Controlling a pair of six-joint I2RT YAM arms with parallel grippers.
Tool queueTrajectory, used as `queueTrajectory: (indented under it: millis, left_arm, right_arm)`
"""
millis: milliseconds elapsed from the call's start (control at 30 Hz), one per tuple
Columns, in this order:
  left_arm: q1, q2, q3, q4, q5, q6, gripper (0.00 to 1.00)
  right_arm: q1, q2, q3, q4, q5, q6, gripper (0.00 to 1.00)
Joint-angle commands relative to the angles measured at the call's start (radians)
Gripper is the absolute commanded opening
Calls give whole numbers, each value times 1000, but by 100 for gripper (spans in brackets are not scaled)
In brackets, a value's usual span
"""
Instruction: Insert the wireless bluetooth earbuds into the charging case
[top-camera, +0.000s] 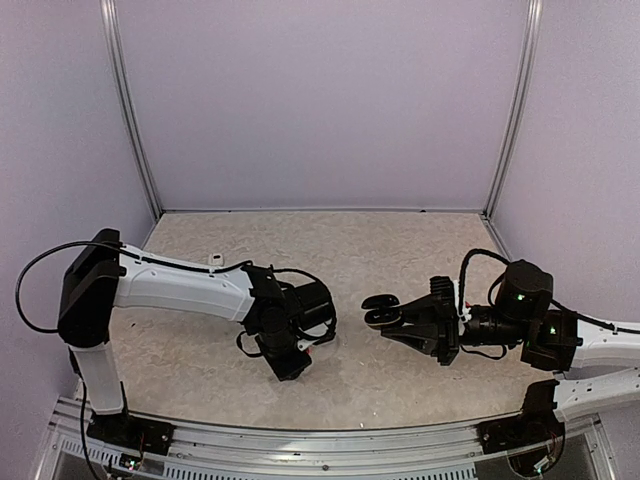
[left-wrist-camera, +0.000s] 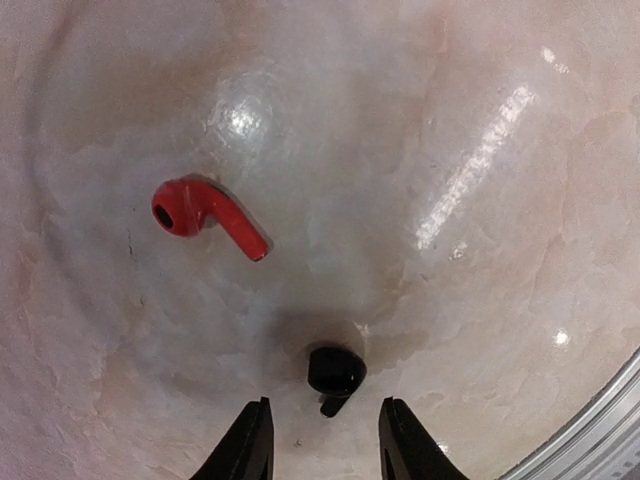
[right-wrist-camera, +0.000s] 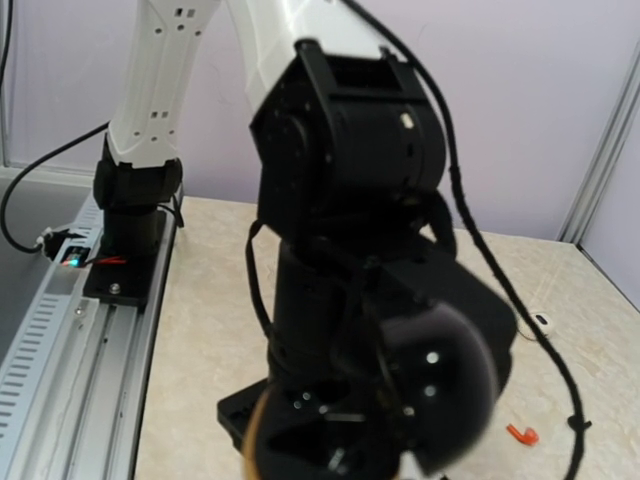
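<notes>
Now your left claw (left-wrist-camera: 326, 405) stands parted, black earbud (left-wrist-camera: 336, 370) lying free at its tips on the tabletop (left-wrist-camera: 480, 250); your right claw (top-camera: 397, 319) pinches the charging case (top-camera: 377, 309).

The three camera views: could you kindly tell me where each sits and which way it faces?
Top external: above and behind the bases, looking down on the beige marbled table; left arm and right arm show.
Left wrist: on the left gripper, facing down at a red plastic earbud and a black earbud; its fingertips show.
Right wrist: faces the left arm past the blurred black pebble-shaped case in the right gripper.
Both wrist views share the red earbud.
</notes>
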Motion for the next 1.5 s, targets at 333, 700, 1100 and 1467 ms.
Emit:
queueTrajectory:
  millis: [333, 700, 1100, 1467]
  left_arm:
    - [0, 70, 94, -42, 18, -9, 32]
    - [12, 96, 88, -36, 20, 6, 28]
    - [15, 104, 87, -26, 32, 19, 23]
    - [43, 37, 55, 31, 43, 11, 18]
  right_arm:
    - [6, -30, 0, -5, 12, -1, 0]
    - [8, -26, -1, -4, 13, -1, 0]
    - [8, -24, -1, -7, 17, -2, 0]
    - [8, -27, -3, -1, 31, 1, 0]
